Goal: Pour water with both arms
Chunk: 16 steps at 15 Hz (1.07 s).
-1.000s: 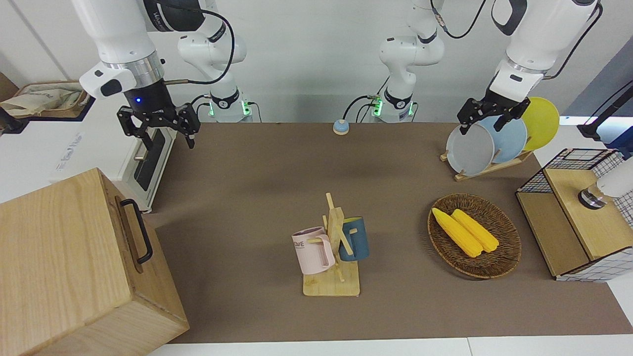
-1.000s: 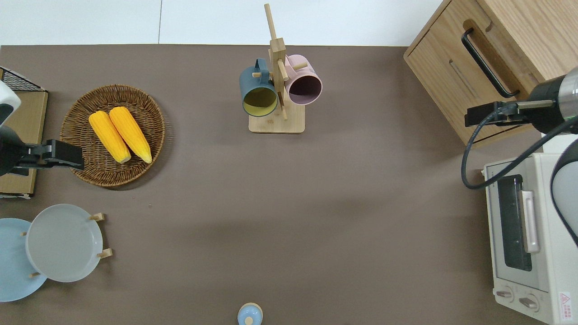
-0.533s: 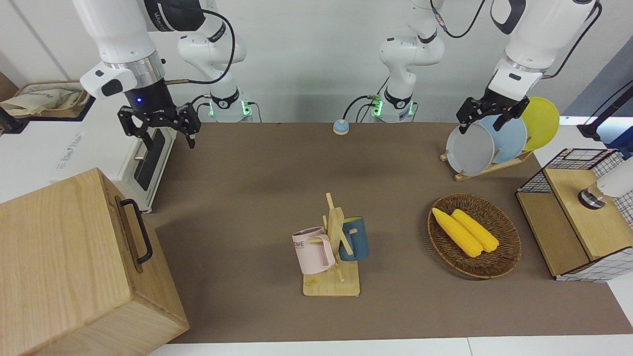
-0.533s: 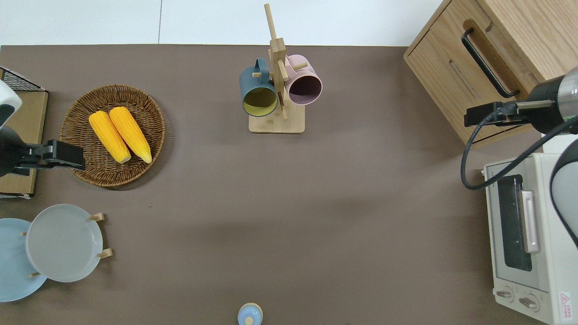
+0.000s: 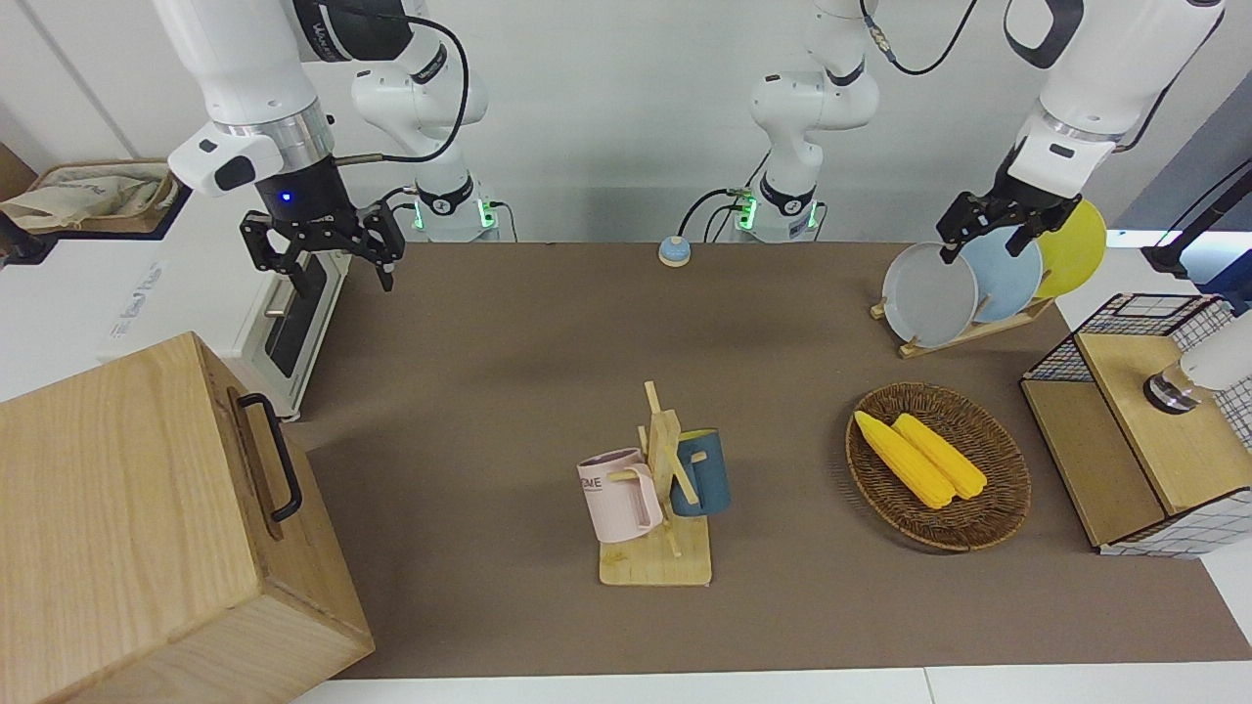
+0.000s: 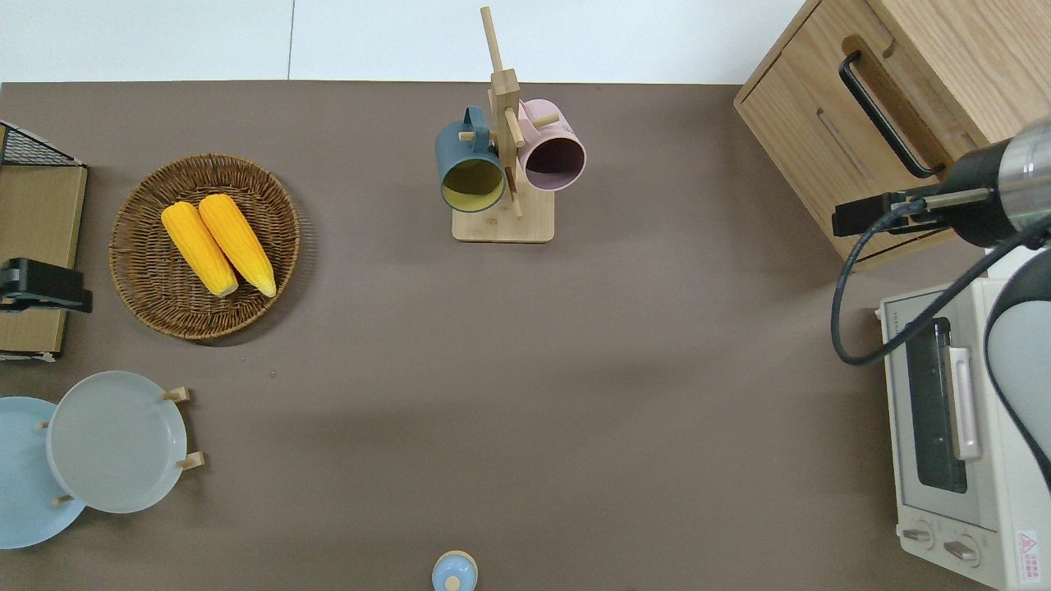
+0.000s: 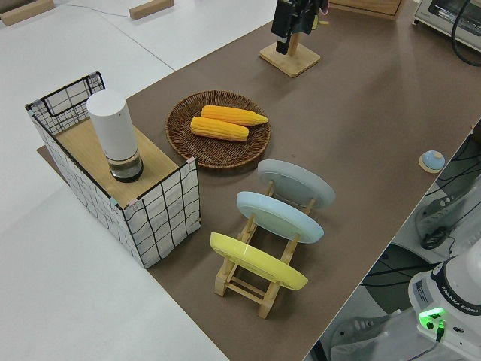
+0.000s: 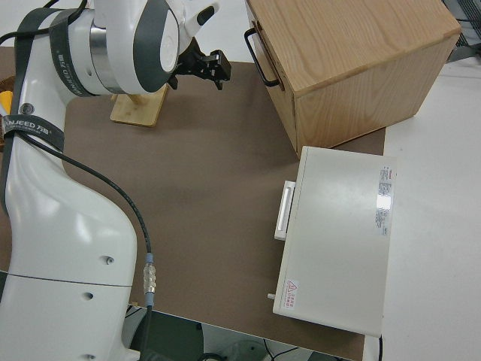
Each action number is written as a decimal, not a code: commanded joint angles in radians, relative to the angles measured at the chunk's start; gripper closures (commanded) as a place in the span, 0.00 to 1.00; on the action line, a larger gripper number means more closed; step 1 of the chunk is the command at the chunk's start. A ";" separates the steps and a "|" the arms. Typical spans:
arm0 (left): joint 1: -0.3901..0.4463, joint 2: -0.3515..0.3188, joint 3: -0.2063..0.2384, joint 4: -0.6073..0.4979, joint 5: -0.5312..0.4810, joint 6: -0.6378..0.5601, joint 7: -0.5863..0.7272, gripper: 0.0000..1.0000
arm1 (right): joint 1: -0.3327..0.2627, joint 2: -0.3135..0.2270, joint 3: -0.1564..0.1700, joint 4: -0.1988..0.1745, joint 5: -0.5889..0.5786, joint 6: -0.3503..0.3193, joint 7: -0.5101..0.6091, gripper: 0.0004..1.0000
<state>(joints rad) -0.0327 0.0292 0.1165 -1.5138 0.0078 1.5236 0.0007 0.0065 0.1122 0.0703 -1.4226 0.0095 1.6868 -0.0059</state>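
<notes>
the table mat (image 6: 525, 394) is a flat dull brown, bordered by white tabletop (image 6: 369, 37). the two corn cobs (image 6: 218, 244) are bright yellow, lying in a dark brown woven basket (image 6: 144, 205). three plates stand in a pale wooden rack (image 7: 248, 282): one grey (image 5: 929, 293), one light blue (image 5: 1007, 279), one yellow (image 5: 1076, 249). the mug stand (image 6: 502, 222) is light wood, carrying a dark blue mug (image 6: 468, 168) with a yellowish inside and a pale pink mug (image 6: 554, 152). the big box (image 5: 137, 528) is oak-coloured wood with a black handle (image 5: 274, 455). the toaster oven (image 6: 961, 443) is cream-white. the wire basket (image 7: 158, 218) is a white fabric with a black grid pattern, holding a white cylinder (image 7: 113, 135). a small light blue button (image 5: 674, 251) sits on a tan base.
</notes>
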 commanded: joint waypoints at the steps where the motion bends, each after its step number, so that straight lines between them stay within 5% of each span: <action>1: 0.001 -0.008 0.107 -0.009 -0.009 0.015 0.129 0.00 | -0.005 0.015 0.038 -0.016 0.007 0.014 -0.039 0.01; 9: 0.022 0.009 0.314 -0.009 -0.038 0.105 0.441 0.00 | -0.003 0.155 0.140 -0.016 -0.002 0.137 -0.062 0.01; 16: 0.237 0.107 0.321 -0.016 -0.221 0.306 0.720 0.00 | 0.075 0.251 0.167 -0.016 -0.019 0.269 -0.057 0.01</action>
<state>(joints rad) 0.1548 0.0904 0.4377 -1.5214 -0.1394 1.7420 0.6376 0.0778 0.3290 0.2323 -1.4418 0.0048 1.9008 -0.0430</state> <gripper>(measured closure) 0.004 0.009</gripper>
